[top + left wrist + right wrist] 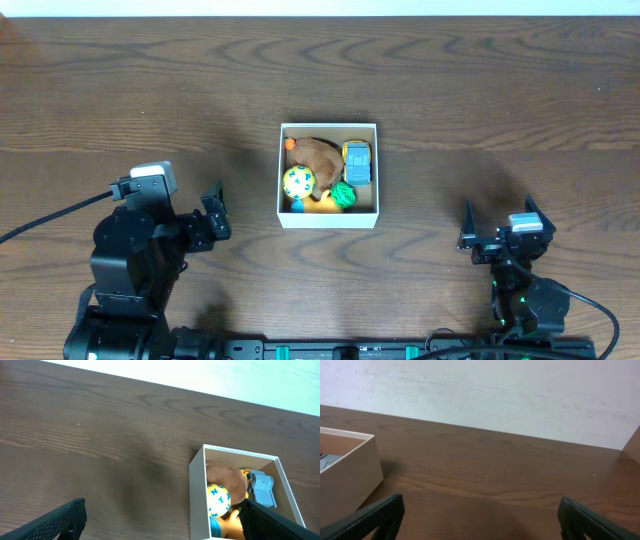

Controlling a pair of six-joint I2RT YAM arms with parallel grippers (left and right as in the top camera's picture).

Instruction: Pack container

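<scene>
We see the container (pixel 328 222) sitting about midway between the left and right edges of the dark wooden worktop (pixel 480 90), roughly at its centre and square to its edges. Its thin white walls frame a brown cardboard inside, and it is full of toys. A brown plush (pixel 318 153) lies along the far side, and a blue toy car (pixel 357 162) sits against the right wall. A yellow ball (pixel 298 182) with green and blue marks rests by the left wall. A green toy (pixel 344 194) and an orange-yellow piece (pixel 322 203) are tucked along the near wall. We cannot tell what these last two are. The left gripper (pixel 222 210) hovers about midway between the front and back edges, left of the container and apart from it. In its wrist view its fingers are spread wide with nothing between them, and the container (pixel 198 505) shows beside the right-hand one. The right gripper (pixel 498 215) hangs a little front of the middle toward the right side, well apart from the container. We see its fingers parted wide too, holding nothing, over bare wood, with a corner of the container (pixel 347 475) at the left of its wrist view. A black cable (pixel 50 218) runs from the left arm toward the left edge.
</scene>
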